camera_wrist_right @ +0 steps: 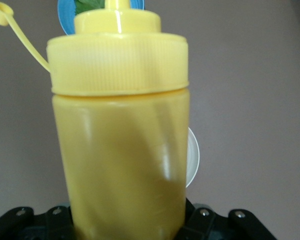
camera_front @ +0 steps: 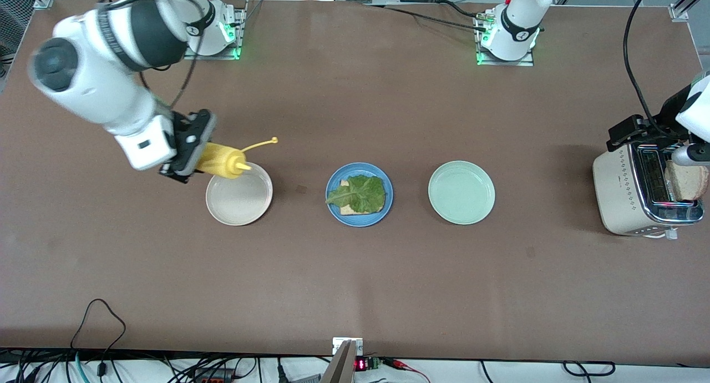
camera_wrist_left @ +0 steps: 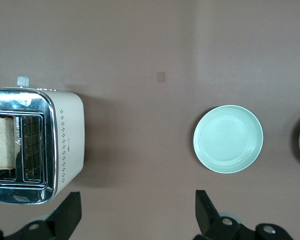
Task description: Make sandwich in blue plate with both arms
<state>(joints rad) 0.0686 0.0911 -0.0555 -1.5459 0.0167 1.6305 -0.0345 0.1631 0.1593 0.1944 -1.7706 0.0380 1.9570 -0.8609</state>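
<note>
Right tool [camera_front: 191, 150] clamped on yellow squeeze bottle [camera_front: 222, 162], tipped nozzle-first over cream plate [camera_front: 239, 205], likely for saucing | left tool [camera_wrist_left: 135, 210] apart above toaster [camera_front: 638, 194], bread slice [camera_front: 688, 181] | blue plate [camera_front: 359, 216] mid-desk, bread plus lettuce [camera_front: 359, 193], top slice missing.

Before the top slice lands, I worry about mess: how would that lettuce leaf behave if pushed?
The lettuce leaf looks thin and crinkled, so probably floppy and light. It lies loose on the bread, so it would likely slide or bunch.

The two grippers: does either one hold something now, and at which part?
The right gripper holds a yellow squeeze bottle by its lower body, tilted over the cream-white plate. The left gripper is open above the toaster, holding nothing.
</note>
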